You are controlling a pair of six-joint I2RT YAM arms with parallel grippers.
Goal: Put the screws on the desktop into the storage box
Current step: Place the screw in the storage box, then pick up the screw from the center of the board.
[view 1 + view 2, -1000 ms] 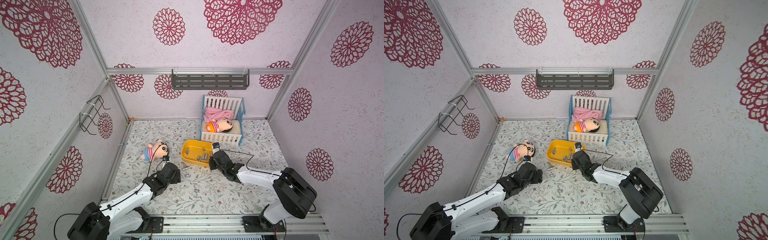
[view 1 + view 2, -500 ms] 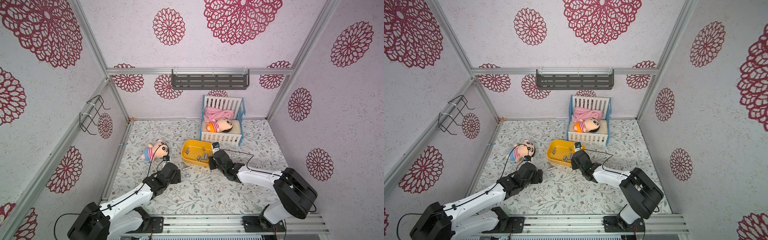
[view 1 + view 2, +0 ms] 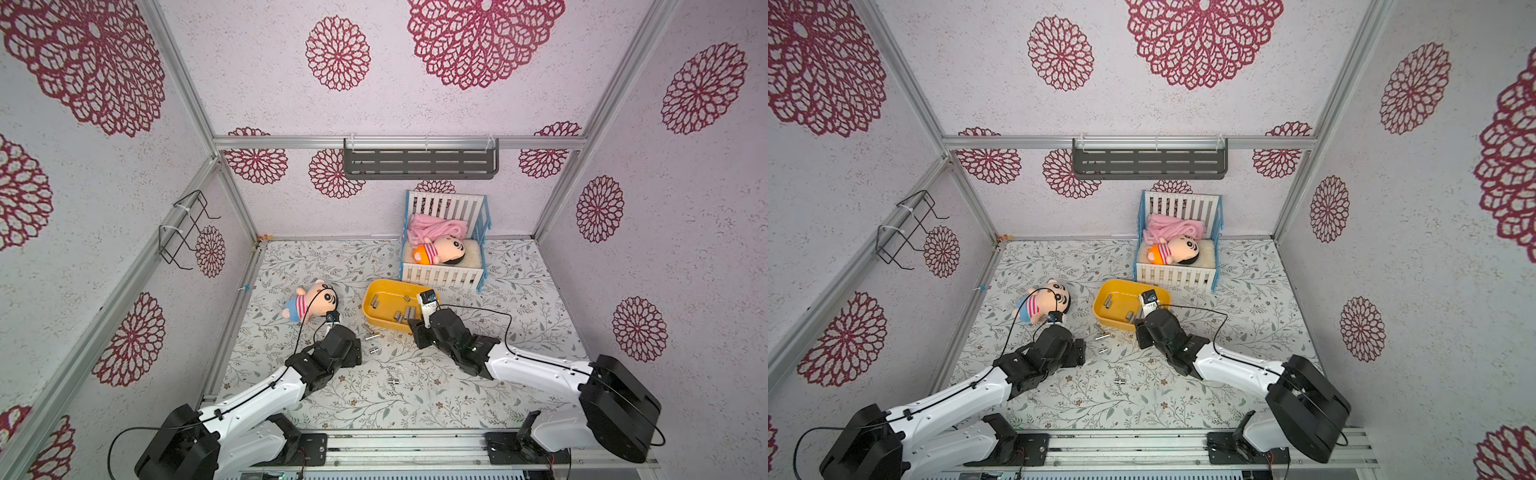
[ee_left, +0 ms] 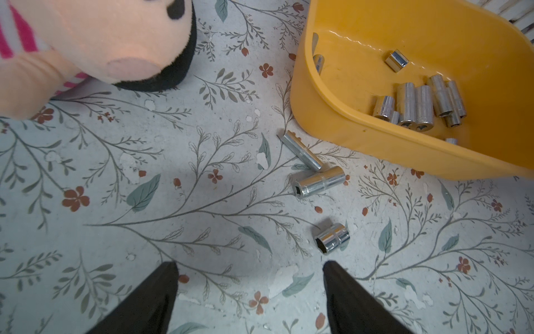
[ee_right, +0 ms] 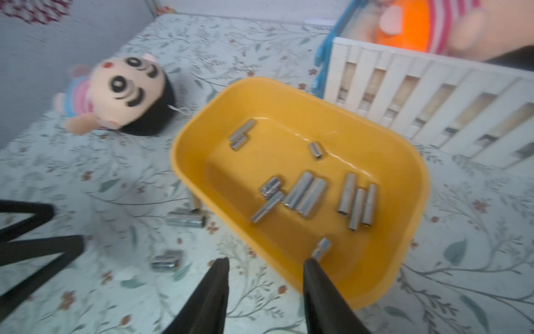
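desk (image 3: 449, 399): leafy print, red-flowered walls (image 3: 257, 75) | crib (image 3: 440, 277) 12 o'clock of box (image 3: 371, 316), doll (image 3: 313, 299) 9 o'clock | left fingers (image 4: 150, 297) spread, right fingers (image 5: 208, 297) spread

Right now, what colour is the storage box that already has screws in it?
The storage box is plain yellow with no pattern. It shows best in the right wrist view.

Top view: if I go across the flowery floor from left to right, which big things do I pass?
plush doll → yellow storage box → white-and-blue toy crib
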